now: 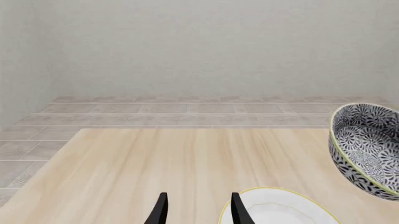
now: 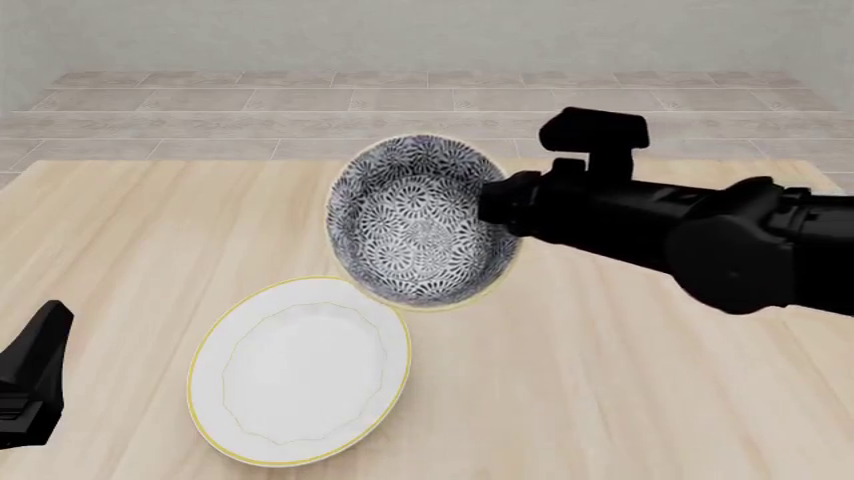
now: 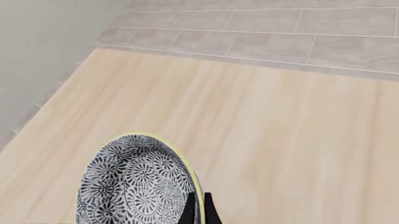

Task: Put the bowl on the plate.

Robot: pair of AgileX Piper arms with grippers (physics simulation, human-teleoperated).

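The blue-grey and white patterned bowl [image 2: 420, 225] hangs tilted in the air, its opening facing the front camera, just beyond the far right edge of the plate [image 2: 300, 370]. My right gripper [image 2: 491, 205] is shut on the bowl's right rim. The right wrist view shows its fingertips [image 3: 196, 207] pinching the yellowish rim of the bowl [image 3: 134, 182]. The white plate with its gold rim lies flat on the table at front left. My left gripper [image 1: 198, 212] is open and empty, low beside the plate [image 1: 281, 210], with the bowl [image 1: 367, 149] off to one side.
The light wooden table [image 2: 641, 380] stretches under both arms. A grey tiled floor [image 2: 267, 110] and a plain wall lie beyond its far edge. The left arm [image 2: 34, 385] sits at the front left corner.
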